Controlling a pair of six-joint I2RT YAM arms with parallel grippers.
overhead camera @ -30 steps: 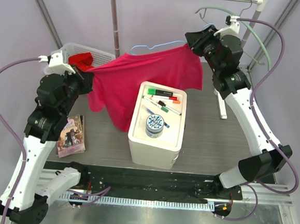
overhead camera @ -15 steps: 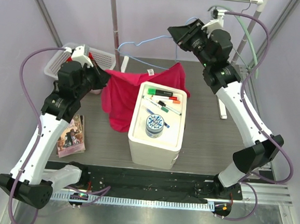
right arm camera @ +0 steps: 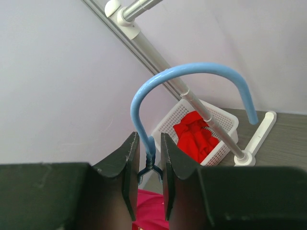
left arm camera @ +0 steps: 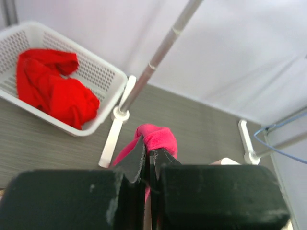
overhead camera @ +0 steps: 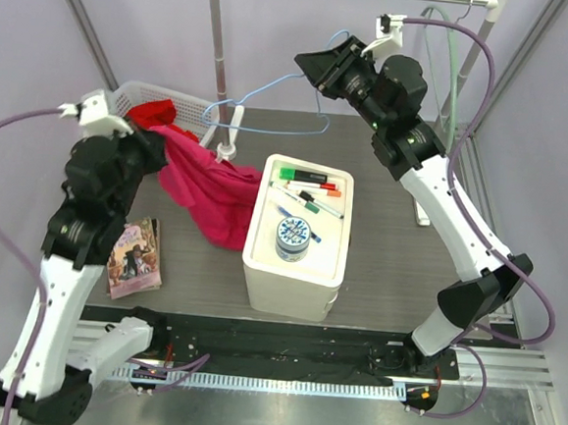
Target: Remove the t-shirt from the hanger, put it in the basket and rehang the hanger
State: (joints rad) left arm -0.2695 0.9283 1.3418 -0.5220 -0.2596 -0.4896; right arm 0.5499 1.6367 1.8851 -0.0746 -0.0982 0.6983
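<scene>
Magenta-pink fabric t-shirt [overhead camera: 217,192] hangs over the grey bench [overhead camera: 371,229] at 9 o'clock of the white foam box [overhead camera: 288,292], free of its hanger. One fold is pinched in the left tool [left arm camera: 148,154]. The right tool [right arm camera: 149,155] clamps narrowly on the neck of the bare light-blue wire hanger [right arm camera: 206,66], at 12 o'clock of the box.

For a clean finish, hold the hanger high and apart while lowering the fold flat.

From above, the left arm hides its grip. The left wrist view shows the pinched fold.

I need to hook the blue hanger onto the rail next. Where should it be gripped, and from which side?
Grip the blue hanger at its twisted neck, just under the hook, coming in square to the wire's flat plane so the fingers close across it. That is probably its stiffest spot, and it leaves the hook free. The right gripper holds it there.
</scene>
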